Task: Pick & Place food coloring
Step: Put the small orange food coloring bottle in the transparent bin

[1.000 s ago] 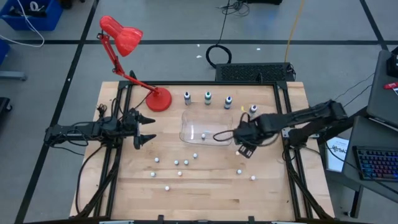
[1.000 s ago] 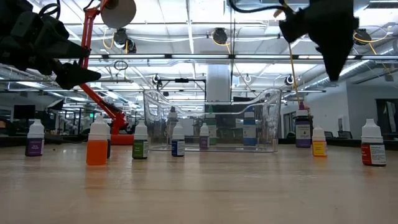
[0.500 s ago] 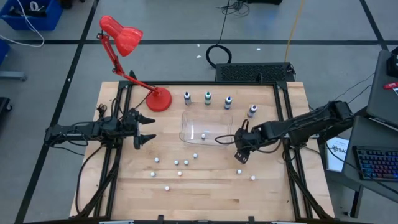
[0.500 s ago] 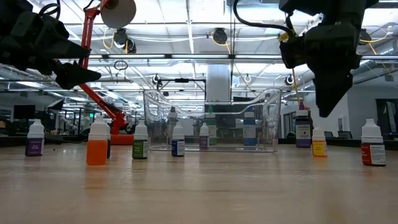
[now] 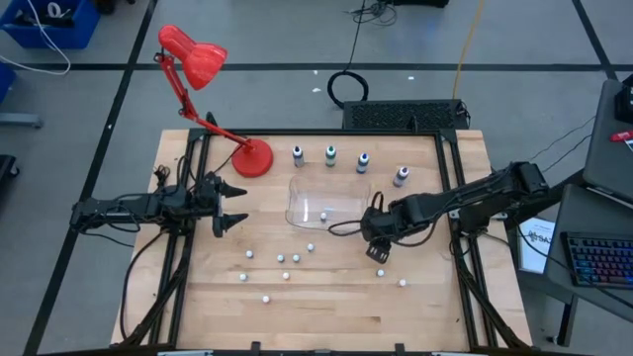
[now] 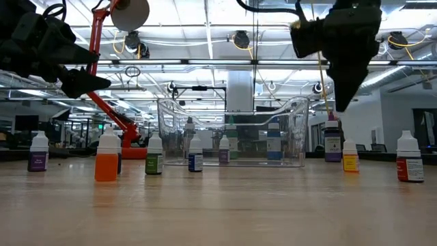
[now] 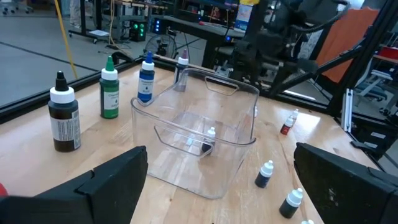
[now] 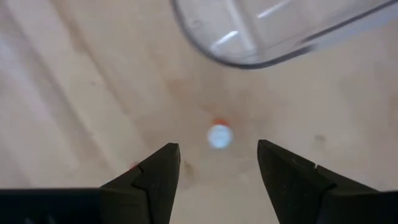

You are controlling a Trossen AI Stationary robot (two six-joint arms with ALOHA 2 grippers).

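The left jaws hang over the left part of the worktop, spread wide and holding nothing, pointing toward the clear container. Behind them, at the far left, stands one red desk lamp.

Along the far edge, four tall dropper bottles stand in a row, well apart from both arms: a dark one, a green one, a blue one, and a pink-purple one furthest right. In the left wrist view the dark bottle, green bottle, and blue bottle stand upright on the container's left side, outside it.

One small bottle lies or stands inside the container; which cannot be told. About ten more small white-capped bottles are scattered on the near half of the worktop.

The right jaws hover low just off the container's near right corner, pointing down. In the right wrist view they stand moderately open, empty, touching nothing, with one small red-bodied bottle's white cap on the wood between the two fingers and below them. The container's rounded corner sits just beyond it.
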